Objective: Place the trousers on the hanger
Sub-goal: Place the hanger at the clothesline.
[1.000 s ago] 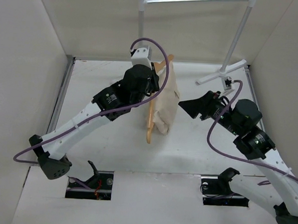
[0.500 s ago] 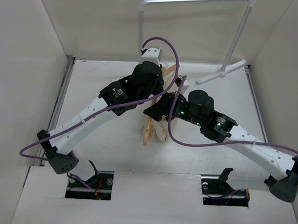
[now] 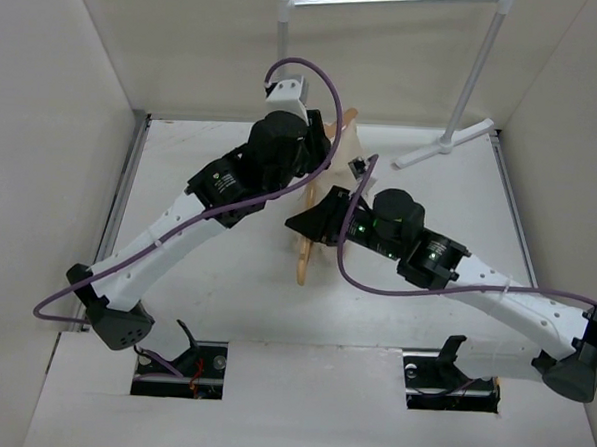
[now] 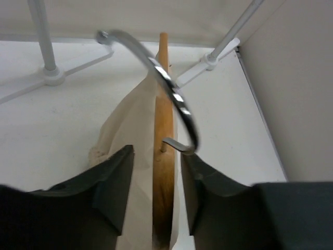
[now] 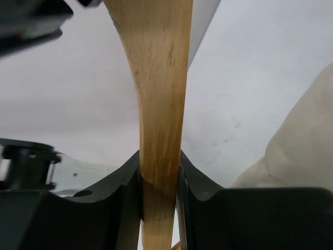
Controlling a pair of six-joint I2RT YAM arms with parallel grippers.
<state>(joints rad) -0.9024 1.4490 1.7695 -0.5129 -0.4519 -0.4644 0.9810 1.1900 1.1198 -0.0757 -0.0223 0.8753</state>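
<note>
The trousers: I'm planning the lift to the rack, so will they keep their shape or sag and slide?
Probably floppy: the trousers drape in soft folds beside the hanger, so they'd sag and sway. They might slip, as the wood looks smooth and the right gripper clamps bare wood, not cloth.

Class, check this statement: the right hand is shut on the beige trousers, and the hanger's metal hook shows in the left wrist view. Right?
One slip. The right hand is shut on the wooden hanger, not the trousers; the right wrist view shows both fingers against the wood, the cloth off to one side. The metal hook does show in the left wrist view.
</note>
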